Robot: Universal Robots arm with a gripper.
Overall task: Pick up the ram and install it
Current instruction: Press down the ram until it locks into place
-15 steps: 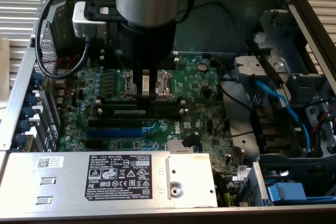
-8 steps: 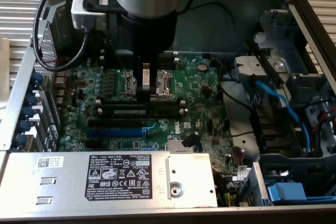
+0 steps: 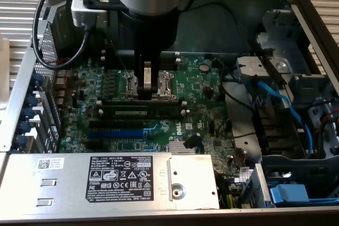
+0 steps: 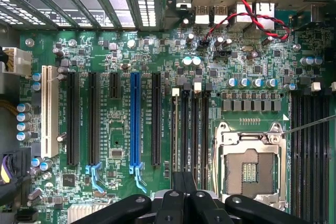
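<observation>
DELL label (image 3: 117, 180) on power supply (image 3: 63, 183)

1. We take the open computer case (image 3: 304, 3) as the carrier; its grey metal walls frame the exterior view.
2. Directly on its floor lies the green motherboard (image 3: 201, 86), which also spreads across the wrist view (image 4: 110, 182).
3. On the board we see long black slots (image 3: 114, 124), a blue expansion slot (image 3: 114, 133) and a metal-framed processor socket (image 3: 164, 86).
4. In one black slot beside the socket sits the ram (image 3: 142, 113), a dark-green stick with a pale label.
5. A silver power supply (image 3: 106, 181) with a printed label lies along the case's near edge.
6. Blue cables (image 3: 288, 112) cross the drive bay at the exterior view's right.
</observation>
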